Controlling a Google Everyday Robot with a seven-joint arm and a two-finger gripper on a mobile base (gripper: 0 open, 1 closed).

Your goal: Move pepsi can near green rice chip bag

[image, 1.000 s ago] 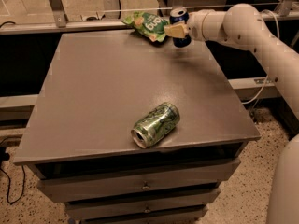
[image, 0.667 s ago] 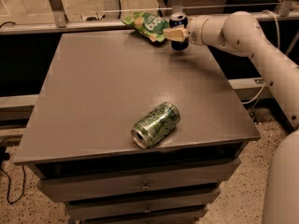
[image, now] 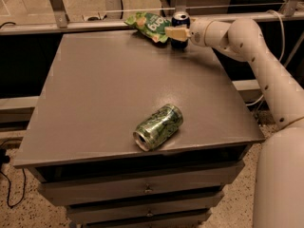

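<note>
Three items were recorded on one grey table top point(image: 109, 94), with one gripper among them.

Item 1: pepsi can point(image: 180, 19). Dark blue with a silver top, it stood upright at the far edge of the table, right of centre. Its base touched the surface, in view below the gripper's fingers.

Item 2: green rice chip bag point(image: 148, 25). Bright green and glossy with white lettering, it lay flat at the far edge. Its right end was just beside the pepsi can, touching or nearly so.

Item 3: green patterned can point(image: 158, 127). It lay on its side near the front edge, well apart from the other two, with its open end turned toward the front left.

Gripper point(image: 176, 32): it sat at the far edge of the table, reaching in from the right on a white arm point(image: 259, 61). Its pale fingers point(image: 174, 33) were opening round the middle of the pepsi can, one crossing the can's front and the other hidden behind it.

Surroundings: three drawers point(image: 147, 191) were set under the table top. A metal rail point(image: 71, 26) ran behind the table. A black cable point(image: 6, 184) lay on the speckled floor point(image: 28, 213) at the left.
</note>
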